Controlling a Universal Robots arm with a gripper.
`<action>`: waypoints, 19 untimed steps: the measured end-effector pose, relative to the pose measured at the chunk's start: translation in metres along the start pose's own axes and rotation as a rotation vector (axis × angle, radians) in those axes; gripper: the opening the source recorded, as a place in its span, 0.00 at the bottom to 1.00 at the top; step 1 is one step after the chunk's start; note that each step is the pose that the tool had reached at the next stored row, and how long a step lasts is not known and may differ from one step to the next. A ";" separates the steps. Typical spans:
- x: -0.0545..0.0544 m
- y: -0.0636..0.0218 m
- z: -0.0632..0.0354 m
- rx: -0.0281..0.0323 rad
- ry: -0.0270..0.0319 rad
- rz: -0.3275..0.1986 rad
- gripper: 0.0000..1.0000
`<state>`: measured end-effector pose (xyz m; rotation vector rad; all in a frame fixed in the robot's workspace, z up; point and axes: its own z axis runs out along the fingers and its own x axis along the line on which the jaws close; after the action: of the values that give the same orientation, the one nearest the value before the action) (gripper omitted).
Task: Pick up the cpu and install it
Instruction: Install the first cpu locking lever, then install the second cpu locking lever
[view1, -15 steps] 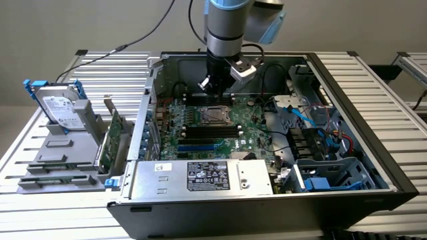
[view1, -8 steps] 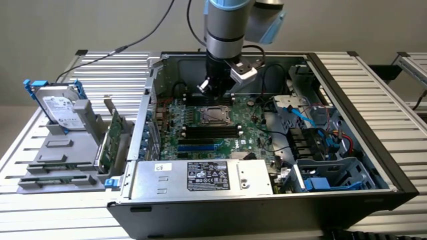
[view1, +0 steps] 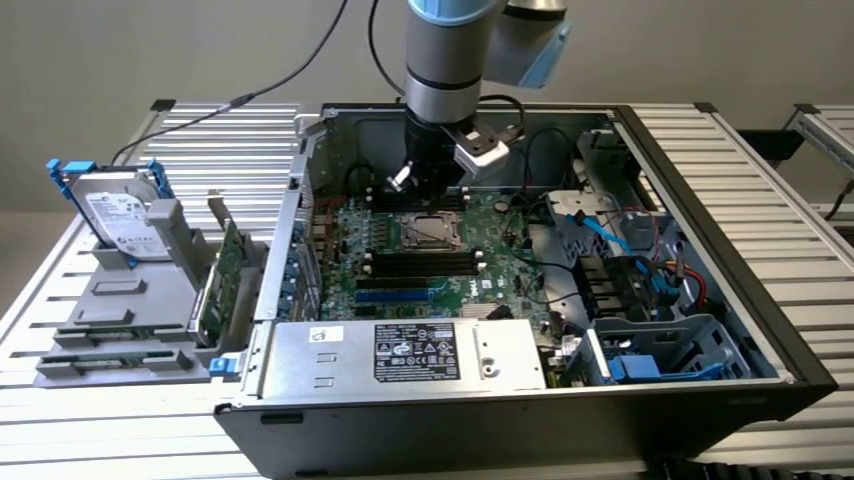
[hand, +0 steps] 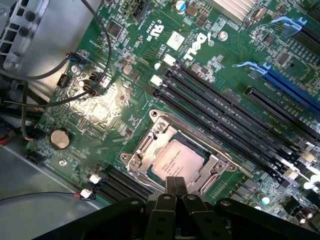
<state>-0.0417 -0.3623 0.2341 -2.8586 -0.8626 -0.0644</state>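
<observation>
A: Where is the cpu (hand: 175, 161) sitting?

B: It is lying flat in the socket (hand: 172, 155), lower centre of the wrist view, metal frame around it. In the exterior view it is showing mid-board, centre of the frame.

A: And the gripper (hand: 175, 186)?

B: It is hanging just above the socket's edge, fingers pressed together, holding nothing. I judge it is placed there because the chip is already seated.

A: Anything else?

B: The hard drive (view1: 118, 215) is standing on the rack (view1: 127, 330) at the exterior view's left, outside the case (view1: 534, 440).
</observation>
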 end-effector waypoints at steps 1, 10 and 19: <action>-0.001 0.0005 -0.0003 -0.0003 -0.0003 0.000 0.11; -0.012 0.0053 -0.0046 -0.0036 -0.0024 0.000 0.11; -0.021 0.0089 -0.0087 -0.0112 -0.0071 0.000 0.11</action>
<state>-0.0544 -0.3826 0.2397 -2.8709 -0.8664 -0.0594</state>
